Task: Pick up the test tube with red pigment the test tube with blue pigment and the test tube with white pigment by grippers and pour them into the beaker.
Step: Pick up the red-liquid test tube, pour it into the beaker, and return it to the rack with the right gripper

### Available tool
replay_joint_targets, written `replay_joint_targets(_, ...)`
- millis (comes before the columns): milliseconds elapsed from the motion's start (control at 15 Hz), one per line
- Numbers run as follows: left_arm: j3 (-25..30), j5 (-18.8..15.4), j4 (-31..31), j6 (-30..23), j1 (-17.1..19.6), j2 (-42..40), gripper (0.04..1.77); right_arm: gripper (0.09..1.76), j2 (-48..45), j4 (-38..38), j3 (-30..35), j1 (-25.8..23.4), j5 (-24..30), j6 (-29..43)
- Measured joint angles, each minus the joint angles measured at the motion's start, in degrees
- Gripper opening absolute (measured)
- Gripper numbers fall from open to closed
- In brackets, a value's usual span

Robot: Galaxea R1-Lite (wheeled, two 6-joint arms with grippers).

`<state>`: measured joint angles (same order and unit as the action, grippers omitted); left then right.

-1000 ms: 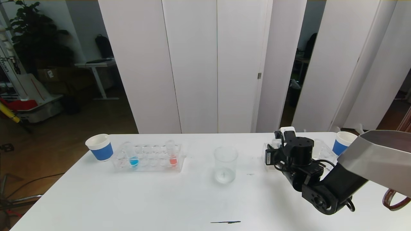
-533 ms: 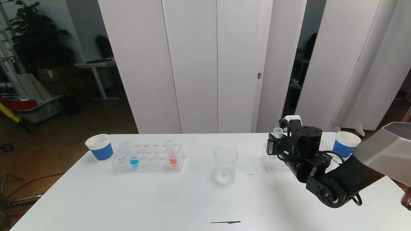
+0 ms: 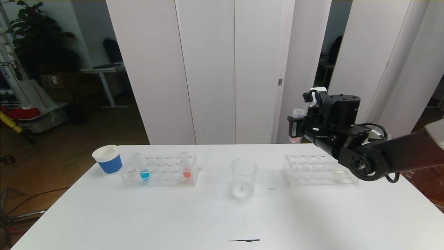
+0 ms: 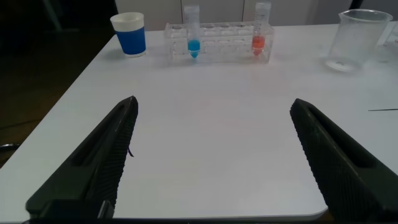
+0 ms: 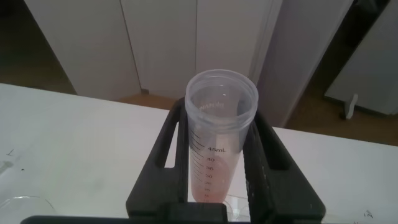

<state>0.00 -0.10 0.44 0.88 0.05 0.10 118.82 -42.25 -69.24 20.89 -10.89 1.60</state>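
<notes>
2 black fingers (image 5: pixel 258 158) of the right gripper (image 3: pixel 297 129) are clamped on a clear tube (image 5: pixel 219 134) with pinkish-red pigment at its base, held upright high above the table's far right part. A second ago that gripper sat low at the right rack (image 3: pixel 317 170); it has since risen well clear of it with the tube, so the pick looks done and the carry to the beaker (image 3: pixel 244 178) comes next. The beaker stands mid-table, nearer the far edge, well apart from the gripper.

The left gripper (image 4: pixel 211 162) hangs wide open over the near left part of the table, holding nothing. The blue tube (image 3: pixel 141 167) and an orange-red tube (image 3: pixel 185 166) stand in the left rack (image 3: pixel 160 171) by the far left corner, beside a blue cup (image 3: pixel 108 159). The white tube (image 3: pixel 338 174) appears to sit low in the right rack.

The table (image 3: pixel 173 215) is plain white, with a thin dark stroke (image 3: pixel 243 240) at its near edge. Behind stand white panels, a plant and office clutter.
</notes>
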Motion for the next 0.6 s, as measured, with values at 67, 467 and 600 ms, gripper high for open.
replay_joint_targets(67, 0.00, 0.00, 0.00, -0.02, 0.02, 0.00, 1.75, 0.58, -0.13, 2.46, -3.35, -0.37, 2.68, -0.52)
replay_joint_targets(467, 0.00, 0.00, 0.00, 0.00, 0.00, 0.00, 1.75, 0.58, 2.67, 8.87, -15.74, -0.76, 21.03, -14.02)
replay_joint_targets(600, 0.00, 0.00, 0.00, 0.00, 0.02, 0.00, 1.75, 0.58, 4.52, 8.46, -17.19, -0.43, 25.41, -16.94)
